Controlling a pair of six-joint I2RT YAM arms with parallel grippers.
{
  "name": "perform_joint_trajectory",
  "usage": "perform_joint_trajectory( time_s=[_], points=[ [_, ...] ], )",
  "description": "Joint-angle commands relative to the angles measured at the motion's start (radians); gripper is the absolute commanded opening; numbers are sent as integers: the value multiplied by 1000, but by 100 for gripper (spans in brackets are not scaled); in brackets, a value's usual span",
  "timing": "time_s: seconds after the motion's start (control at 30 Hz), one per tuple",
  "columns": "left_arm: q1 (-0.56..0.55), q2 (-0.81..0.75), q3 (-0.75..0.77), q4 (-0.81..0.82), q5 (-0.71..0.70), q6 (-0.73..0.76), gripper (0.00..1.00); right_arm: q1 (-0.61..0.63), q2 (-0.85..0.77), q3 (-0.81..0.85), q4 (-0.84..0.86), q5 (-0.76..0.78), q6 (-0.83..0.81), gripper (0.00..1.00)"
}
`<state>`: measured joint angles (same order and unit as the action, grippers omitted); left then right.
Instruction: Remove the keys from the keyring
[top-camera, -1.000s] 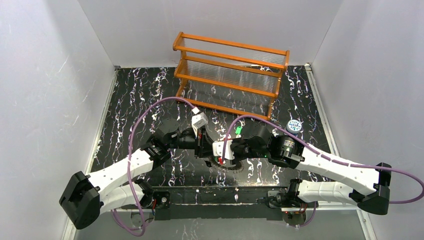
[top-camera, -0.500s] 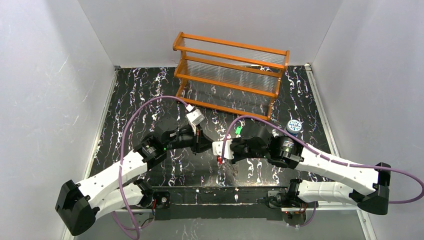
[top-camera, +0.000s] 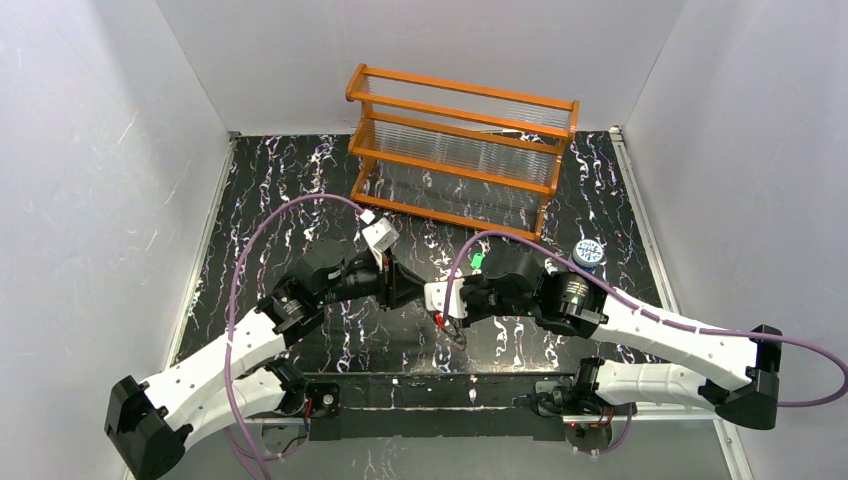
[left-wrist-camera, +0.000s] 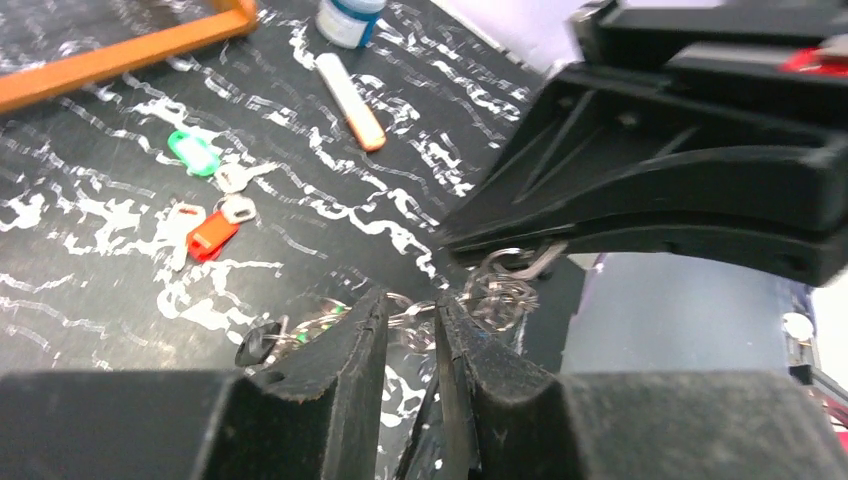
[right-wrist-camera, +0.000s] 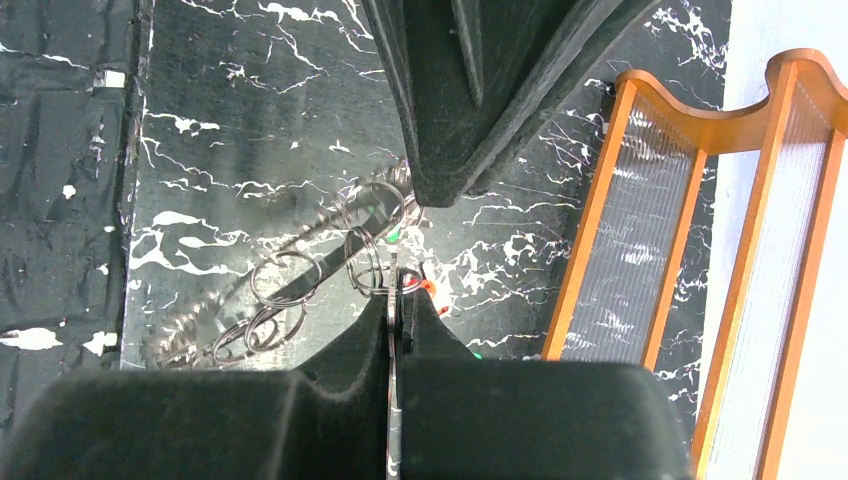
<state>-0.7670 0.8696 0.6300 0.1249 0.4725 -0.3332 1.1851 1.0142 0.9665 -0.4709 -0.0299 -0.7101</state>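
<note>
Because the keyring (right-wrist-camera: 185, 325) must hang free for work, the right gripper (right-wrist-camera: 392, 300) holds the bunch above the table (top-camera: 280, 200), in the middle and a little near. Its fingers are clenched flat on one thin split ring (right-wrist-camera: 368, 262). From that ring a short chain of more rings (right-wrist-camera: 283, 277) goes down to the toothed keyring, which is blurred. A bit of red shows just beside the right fingertips. I judge it is the red key loose on the table beyond, but it is too small to be sure. The left gripper (left-wrist-camera: 410, 320) comes from the left, tip to tip with the right one. Its fingers (left-wrist-camera: 362, 345) stand a little apart with the chain across the gap, and I cannot tell if they touch it. This pose probably lets one arm steady the bunch while the other works a key round. The tips crowd each other, so there is little room. Just beyond, a green key (left-wrist-camera: 193, 153) and a red key (left-wrist-camera: 212, 233) lie loose on the table, near each other and apart from the bunch. Farther right are a tube (left-wrist-camera: 350, 88) and a small lid (top-camera: 589, 252). The orange rack (top-camera: 460, 150) stands at the far side, well clear.
</note>
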Motion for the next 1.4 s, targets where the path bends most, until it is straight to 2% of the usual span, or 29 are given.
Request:
perform_joint_trajectory(
  time_s=[0.0, 0.37, 0.57, 0.83, 1.0, 1.13, 1.37],
  points=[
    [3, -31, -12, 128, 125, -38, 23, 6, -23, 20, 58, -8, 11, 1],
    [2, 28, -39, 238, 235, -100, 24, 5, -19, 31, 48, -24, 15, 1],
    [12, 11, -49, 207, 239, -70, 23, 5, -29, 29, 48, -25, 14, 1],
    [15, 69, -30, 264, 352, -52, 24, 7, -33, 31, 45, -43, 14, 1],
    [53, 84, 14, 164, 427, 72, 24, 7, -44, 28, 44, -48, 13, 1],
    [71, 91, 40, 94, 451, 153, 27, 7, -48, 24, 46, -46, 13, 1],
    [64, 115, 22, 144, 541, 116, 30, 7, -45, 18, 58, -39, 12, 1]
  ],
)
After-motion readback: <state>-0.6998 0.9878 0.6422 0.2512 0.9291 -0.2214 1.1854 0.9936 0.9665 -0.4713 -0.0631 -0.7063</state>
